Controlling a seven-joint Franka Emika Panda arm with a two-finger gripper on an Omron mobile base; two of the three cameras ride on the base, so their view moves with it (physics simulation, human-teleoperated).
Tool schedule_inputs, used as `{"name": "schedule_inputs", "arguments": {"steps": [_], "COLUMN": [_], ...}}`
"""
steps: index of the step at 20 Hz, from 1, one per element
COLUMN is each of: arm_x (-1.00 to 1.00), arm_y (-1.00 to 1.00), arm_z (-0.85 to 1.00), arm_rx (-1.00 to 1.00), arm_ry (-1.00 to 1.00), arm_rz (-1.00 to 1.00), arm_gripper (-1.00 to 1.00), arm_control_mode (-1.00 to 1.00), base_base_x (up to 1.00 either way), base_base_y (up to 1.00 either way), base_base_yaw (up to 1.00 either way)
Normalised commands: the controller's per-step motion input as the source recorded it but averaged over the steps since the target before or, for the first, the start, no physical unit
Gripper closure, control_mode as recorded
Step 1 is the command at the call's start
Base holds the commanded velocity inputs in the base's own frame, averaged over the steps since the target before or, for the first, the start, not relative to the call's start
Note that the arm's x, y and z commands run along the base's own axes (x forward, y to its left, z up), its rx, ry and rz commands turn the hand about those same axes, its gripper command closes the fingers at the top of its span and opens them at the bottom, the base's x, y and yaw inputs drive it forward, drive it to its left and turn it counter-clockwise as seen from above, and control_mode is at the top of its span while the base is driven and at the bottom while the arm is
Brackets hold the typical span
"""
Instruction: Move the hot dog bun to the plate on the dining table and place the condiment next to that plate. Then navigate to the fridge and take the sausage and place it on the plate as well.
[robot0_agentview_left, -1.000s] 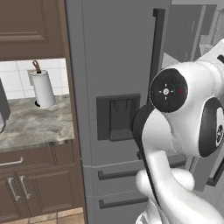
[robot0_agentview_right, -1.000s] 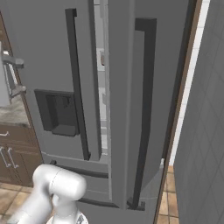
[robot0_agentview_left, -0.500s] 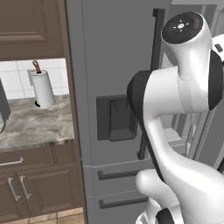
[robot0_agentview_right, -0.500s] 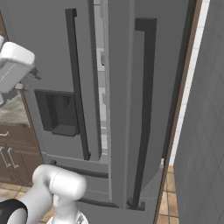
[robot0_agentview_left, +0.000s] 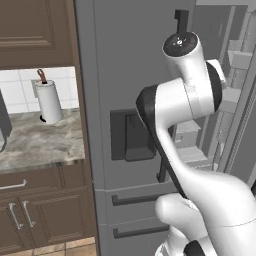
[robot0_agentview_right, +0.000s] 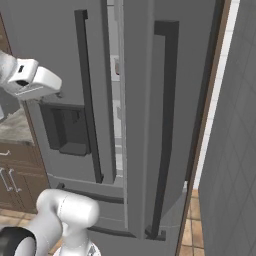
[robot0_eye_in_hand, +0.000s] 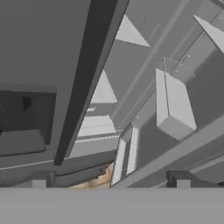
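Base stood before fridge (robot0_agentview_right: 145, 100), right door wide open, left door shut, pale shelves visible through gap: staging for sausage fetch, judged. Sausage itself not made out inside. Hand (robot0_eye_in_hand: 109, 183) empty, fingers spread wide, pointed toward gap beside long dark handle (robot0_eye_in_hand: 83, 83), likely lining up to enter. Versus half-second earlier: arm swung further across fridge front in left base view, hand end further in from edge in right base view. Paper towel roll (robot0_agentview_left: 49, 101) on worktop (robot0_agentview_left: 40, 142) unmoved.

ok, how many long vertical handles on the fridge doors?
2. The left door's handle runs beside the dispenser recess; the right door's handle sits on the door right of the gap. The short horizontal drawer pulls lower down aren't counted.
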Motion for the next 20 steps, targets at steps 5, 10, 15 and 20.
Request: {"name": "schedule_inputs", "arguments": {"steps": [5,10,15,20], "arm_x": [1.00,0.90,0.87,0.72], "arm_y": [-0.01,-0.13,-0.30,-0.32], "arm_z": [-0.20,-0.05,-0.02,-0.13], "arm_rx": [0.00,0.00,0.02,0.06], "arm_ry": [-0.07,-0.01,0.00,0.00], "arm_rz": [0.01,0.00,0.00,0.05], "arm_gripper": [-1.00,-1.00,-1.00,-1.00], "arm_control_mode": [-1.00,-1.00,-1.00,-1.00], "base_base_x": [0.00,0.00,0.00,0.00], "base_base_y": [0.00,0.00,0.00,0.00], "base_base_yaw": [0.00,0.00,0.00,0.00]}}
